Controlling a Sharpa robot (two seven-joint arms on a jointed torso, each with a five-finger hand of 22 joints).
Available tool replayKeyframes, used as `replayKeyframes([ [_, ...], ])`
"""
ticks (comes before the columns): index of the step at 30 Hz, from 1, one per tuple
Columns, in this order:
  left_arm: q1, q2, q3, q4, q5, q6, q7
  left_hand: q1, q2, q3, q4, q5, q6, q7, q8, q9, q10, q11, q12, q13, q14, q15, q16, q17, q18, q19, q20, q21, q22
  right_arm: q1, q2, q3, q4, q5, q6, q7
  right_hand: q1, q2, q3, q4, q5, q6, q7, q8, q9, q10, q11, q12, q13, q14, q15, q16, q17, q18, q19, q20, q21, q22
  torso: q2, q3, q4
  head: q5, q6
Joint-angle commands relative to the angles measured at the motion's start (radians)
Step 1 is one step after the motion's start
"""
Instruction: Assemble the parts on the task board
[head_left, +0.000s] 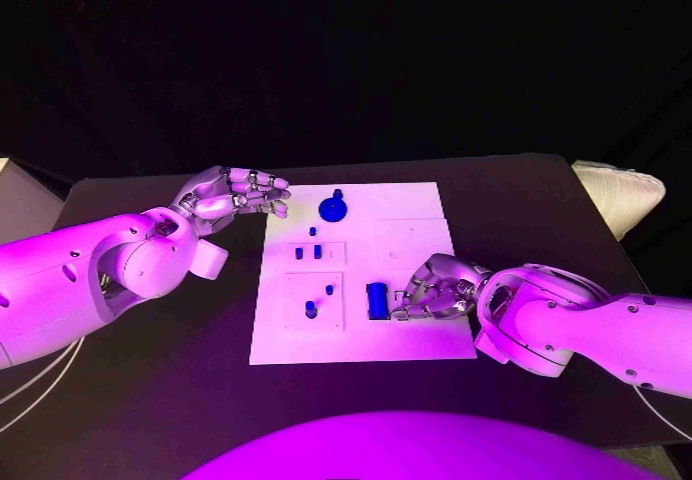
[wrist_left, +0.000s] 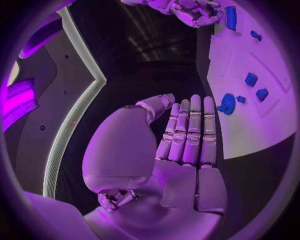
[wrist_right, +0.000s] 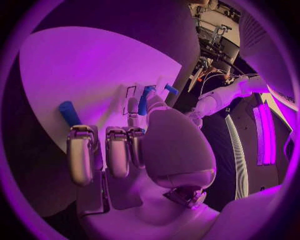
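So the task board (head_left: 411, 345) sits flat in the middle of the black table (head_left: 144, 400), and most of the blue parts are spread down its left half: a round knob-like part (head_left: 335, 208) near the far edge, two small pegs (head_left: 309, 252) in a recessed panel below it, and a couple more small pieces (head_left: 317, 301) in the next panel down.

The action is at the right hand (head_left: 433, 288). It hovers over the board's right-middle area with its fingers curled down near a long blue block (head_left: 378, 300) that stands just left of them. From the right wrist view, the fingertips seem to be near that blue piece (wrist_right: 145, 100). Another blue cylinder (wrist_right: 69, 113) lies just beside the fingers on the white surface.

The left hand (head_left: 231, 195) hovers at the board's far-left corner, holding nothing. In its own wrist view the fingers (wrist_left: 190, 130) are straight and pressed side by side.

My guess is the step in hand is seating another piece in the empty slot beside that long block. To do it well, I'd keep the piece upright and square to the recess and press straight down instead of sideways, since the board looks light and could slide. The left hand could steady the board's edge.

No brands, labels or readable writing anywhere.
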Motion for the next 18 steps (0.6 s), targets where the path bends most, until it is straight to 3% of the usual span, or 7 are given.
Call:
replayKeyframes([
  [1, 0.0, 0.001, 0.001, 0.002, 0.006, 0.014, 0.005, 0.003, 0.007, 0.005, 0.001, 0.004, 0.006, 0.003, -0.007, -0.001, 0.007, 0.001, -0.003, 0.002, 0.008, 0.001, -0.004, 0.001, 0.0, 0.005, -0.001, -0.004, 0.001, 0.007, -0.026, 0.001, 0.017, 0.051, -0.038, 0.111, 0.012, -0.005, -0.002, -0.001, 0.003, -0.014, 0.005, -0.009, -0.004, 0.087, 0.011, 0.0, 0.243, 0.096, 0.005, 0.0, 0.228, -0.014, 0.088, -0.001, -0.006, 0.241, 0.0, 0.0005, -0.0017, -0.003, 0.0],
  [10, 0.0, 0.004, 0.0, -0.001, 0.006, 0.014, 0.005, 0.003, 0.007, 0.005, 0.001, 0.004, 0.006, 0.003, -0.007, -0.001, 0.007, 0.001, -0.003, 0.002, 0.008, 0.001, -0.004, 0.001, 0.0, 0.005, -0.001, -0.004, 0.001, 0.039, -0.118, 0.002, 0.021, 0.056, -0.053, 0.141, 0.022, -0.007, -0.001, -0.001, 0.003, -0.035, 0.016, -0.027, -0.012, 0.087, 0.021, 0.0, 0.243, 0.097, 0.013, 0.001, 0.23, -0.015, 0.089, 0.005, 0.0, 0.242, -0.002, -0.0009, -0.0037, -0.018, 0.0],
  [18, 0.0, 0.008, 0.0, -0.003, 0.006, 0.016, 0.007, 0.002, 0.006, 0.004, 0.001, 0.003, 0.007, 0.004, -0.008, -0.002, 0.008, 0.001, -0.005, 0.002, 0.009, 0.001, -0.007, 0.004, 0.0, 0.005, -0.001, -0.004, 0.002, 0.037, -0.186, 0.001, -0.001, -0.057, -0.04, 0.103, 0.022, -0.017, -0.007, 0.0, -0.003, -0.03, 0.017, -0.027, -0.013, 0.085, 0.023, -0.004, 0.241, 0.097, 0.015, 0.001, 0.231, -0.016, 0.09, 0.008, 0.004, 0.243, -0.001, 0.0037, -0.0108, -0.028, 0.0],
])
